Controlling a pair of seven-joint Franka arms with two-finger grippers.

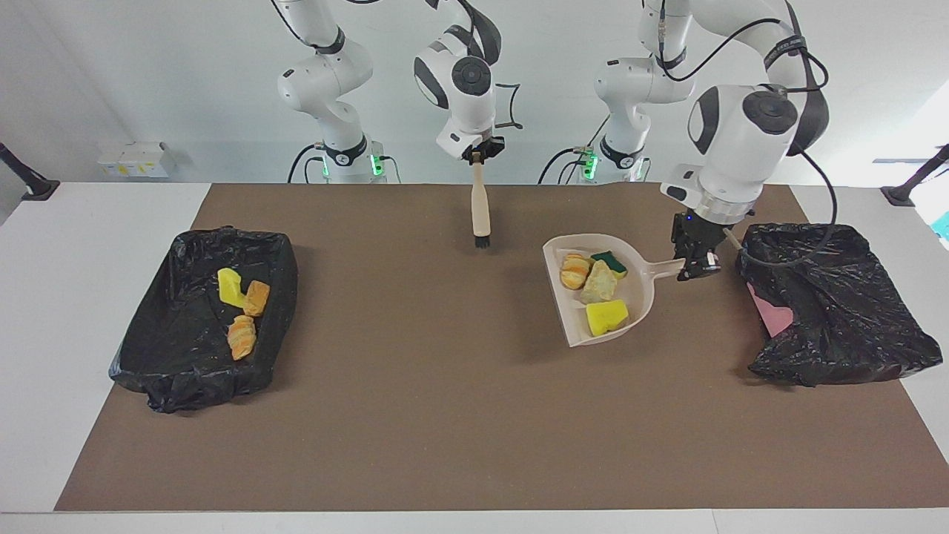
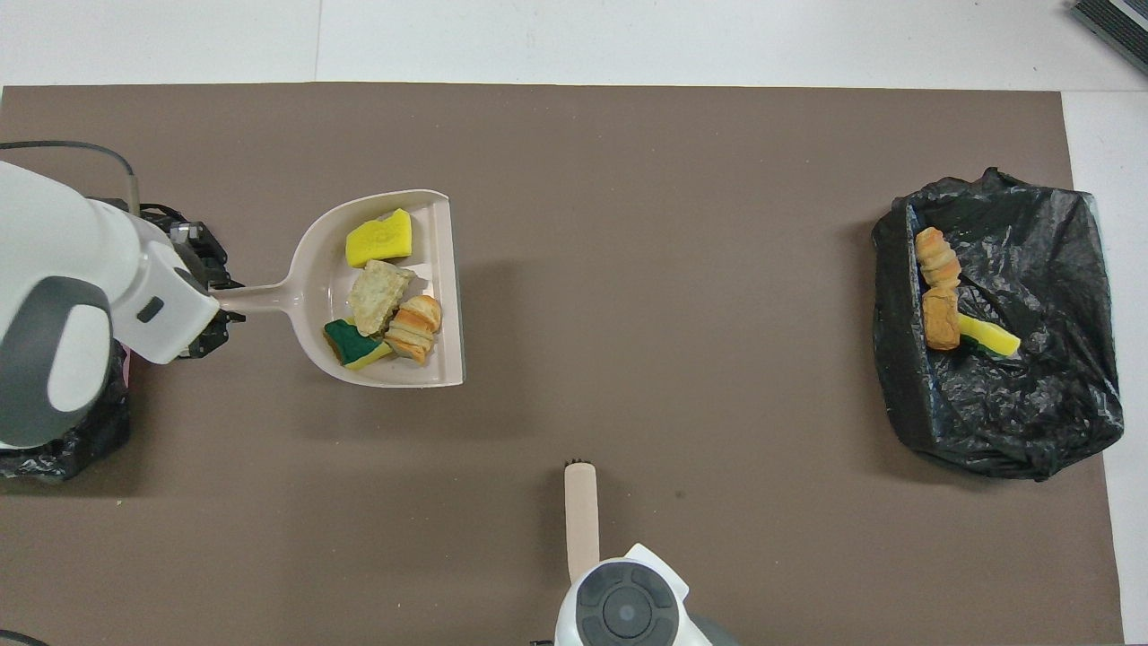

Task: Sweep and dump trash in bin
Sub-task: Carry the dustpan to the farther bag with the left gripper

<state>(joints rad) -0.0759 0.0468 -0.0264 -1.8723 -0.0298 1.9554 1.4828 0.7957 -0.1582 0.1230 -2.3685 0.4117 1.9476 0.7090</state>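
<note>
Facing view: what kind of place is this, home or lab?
Likely a robotics lab: two Franka arms at a white table with a brown mat, bag-lined bin, staged scraps in a dustpan.

Robot lab, staged test bench: two white arms bolted at the table (image 1: 89, 311) edge, cables trailing, bare white wall, brown mat (image 1: 460, 415) as marked workspace, bag-lined bins (image 1: 204, 319) at both ends, clamp stands (image 1: 26, 178) at the corners.
</note>
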